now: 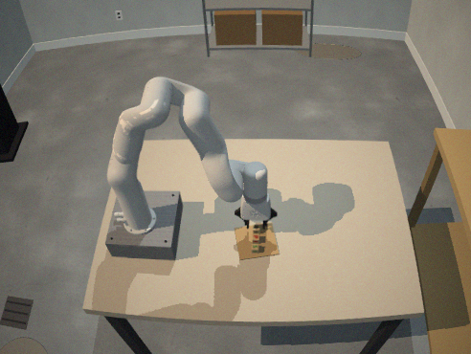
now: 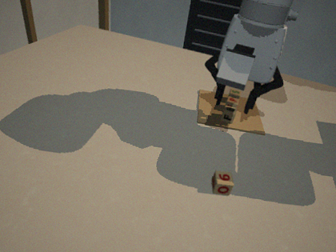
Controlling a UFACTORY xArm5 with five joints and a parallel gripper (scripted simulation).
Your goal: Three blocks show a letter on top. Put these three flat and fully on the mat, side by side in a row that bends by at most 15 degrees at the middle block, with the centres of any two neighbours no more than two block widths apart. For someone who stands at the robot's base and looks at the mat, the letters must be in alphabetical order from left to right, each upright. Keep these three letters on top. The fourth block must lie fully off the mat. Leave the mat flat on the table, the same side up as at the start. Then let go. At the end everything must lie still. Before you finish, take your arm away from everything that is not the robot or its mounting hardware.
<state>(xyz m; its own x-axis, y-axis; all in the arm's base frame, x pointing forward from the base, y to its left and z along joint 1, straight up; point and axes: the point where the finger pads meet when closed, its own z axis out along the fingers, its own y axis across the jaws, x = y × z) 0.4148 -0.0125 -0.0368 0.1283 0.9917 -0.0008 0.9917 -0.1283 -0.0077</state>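
Observation:
A small brown mat lies on the table; it also shows in the exterior view. Three letter blocks stand on it in a tight row: one with a green mark, one with a red mark and one with a dark letter. The letters are too small to read. My gripper hangs straight down over the row, fingers low at either side of it. The fingers are open with a gap to the blocks. The fourth block, with red figures, lies on the table well off the mat.
The robot's grey base stands at the table's left side. A wooden side table stands beyond the right edge. The arm casts wide shadows across the table around the mat.

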